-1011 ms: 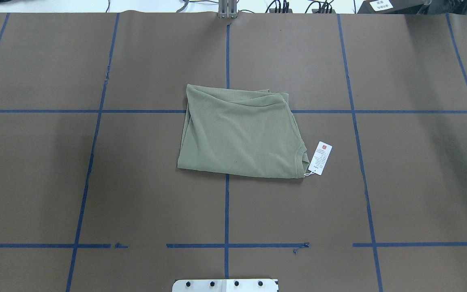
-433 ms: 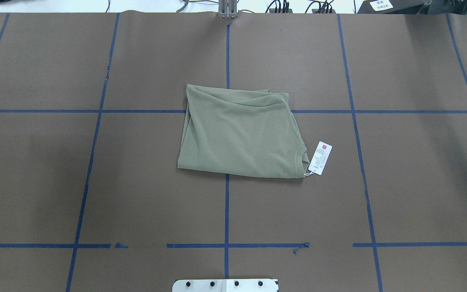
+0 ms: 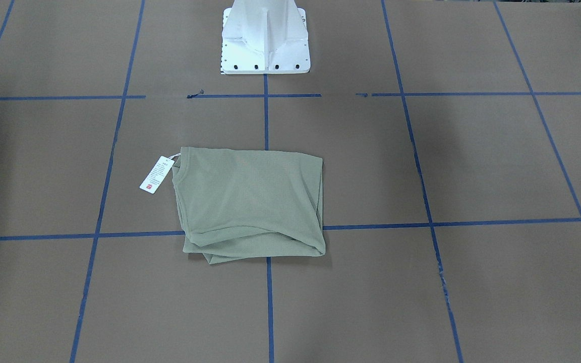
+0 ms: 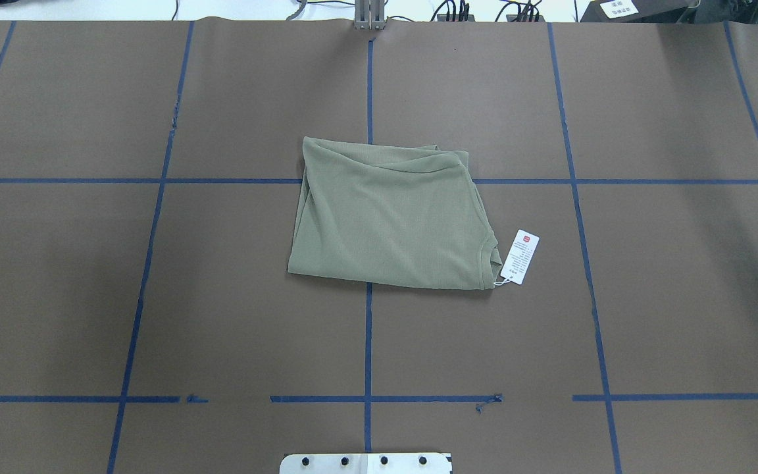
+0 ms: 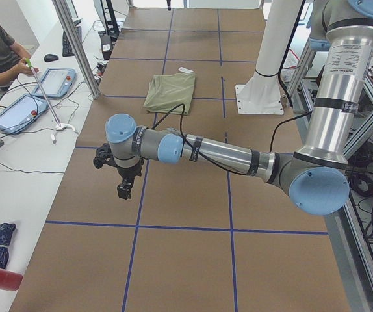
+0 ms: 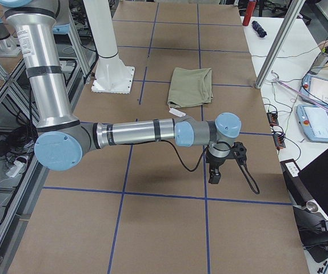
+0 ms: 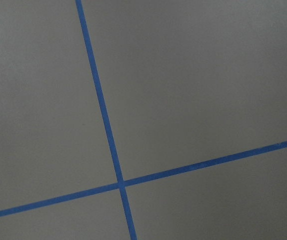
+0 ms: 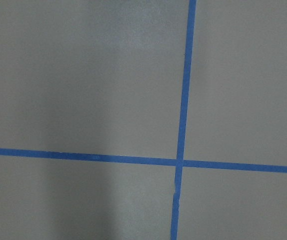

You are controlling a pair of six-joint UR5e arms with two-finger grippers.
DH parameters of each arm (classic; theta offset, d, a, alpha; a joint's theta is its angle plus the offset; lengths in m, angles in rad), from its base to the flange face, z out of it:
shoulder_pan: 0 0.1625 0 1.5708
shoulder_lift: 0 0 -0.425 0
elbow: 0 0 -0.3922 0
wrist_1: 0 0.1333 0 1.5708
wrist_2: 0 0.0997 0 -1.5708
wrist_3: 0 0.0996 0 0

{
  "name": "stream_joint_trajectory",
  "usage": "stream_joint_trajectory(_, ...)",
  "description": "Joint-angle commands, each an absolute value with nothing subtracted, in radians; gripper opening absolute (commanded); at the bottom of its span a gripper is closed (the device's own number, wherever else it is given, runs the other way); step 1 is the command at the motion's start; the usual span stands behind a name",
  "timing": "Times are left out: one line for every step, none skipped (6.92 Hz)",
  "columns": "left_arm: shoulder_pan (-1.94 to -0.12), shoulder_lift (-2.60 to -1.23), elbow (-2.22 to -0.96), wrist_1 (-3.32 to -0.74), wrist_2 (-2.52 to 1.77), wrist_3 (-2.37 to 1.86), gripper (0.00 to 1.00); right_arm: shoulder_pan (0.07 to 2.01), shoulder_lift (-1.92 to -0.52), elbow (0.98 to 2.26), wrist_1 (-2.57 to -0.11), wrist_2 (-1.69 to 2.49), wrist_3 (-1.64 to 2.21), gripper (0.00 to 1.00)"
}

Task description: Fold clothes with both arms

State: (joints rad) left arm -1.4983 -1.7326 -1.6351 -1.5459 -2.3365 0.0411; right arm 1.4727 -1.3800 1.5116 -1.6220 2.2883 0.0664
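Overhead exterior gives me the shirt (image 4: 389,217) folded into a compact rectangle near the middle of the table (image 4: 155,296), lying across the cross of blue tape (image 4: 368,342). Its tag (image 4: 520,257) lies flat on the paper just off the corner on the robot's right, on the near side. I read the fold as essentially done: the layers are stacked and the sides roughly squared, though the far edge shows a couple of layers peeking out unevenly.

Neither gripper appears in that view. My guess is that both are held wide so the cameras get an unblocked look at the result. In the side views the left gripper (image 5: 124,190) hangs pointing down over bare paper, well apart from the shirt. The right gripper (image 6: 214,176) does the same toward the opposite end.

Both wrist cameras show only paper and tape, no fingers, so I cannot tell how wide either claw stands. No cloth hangs from either. If more is wanted, I'd only even up that far edge.
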Motion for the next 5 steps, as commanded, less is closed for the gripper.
stream_joint_trajectory(-1.497, -1.694, -1.660, -1.549, -2.338, 0.035, 1.00, 1.473, -1.408, 1.549, -1.629, 2.296, 0.066, 1.00)
stream_joint_trajectory(-1.490, -1.700, -1.639, -1.549, -2.330, 0.031, 1.00, 1.473, -1.429, 1.583, -1.628, 2.312, 0.067, 1.00)
stream_joint_trajectory(-1.489, -1.695, -1.635, -1.552, -2.338, 0.034, 1.00, 1.473, -1.433, 1.600, -1.631, 2.316, 0.067, 1.00)
stream_joint_trajectory(-1.486, -1.695, -1.638, -1.543, -2.327, 0.034, 1.00, 1.473, -1.434, 1.600, -1.631, 2.316, 0.067, 1.00)
stream_joint_trajectory(-1.486, -1.692, -1.620, -1.539, -2.333, 0.034, 1.00, 1.471, -1.433, 1.579, -1.632, 2.315, 0.067, 1.00)
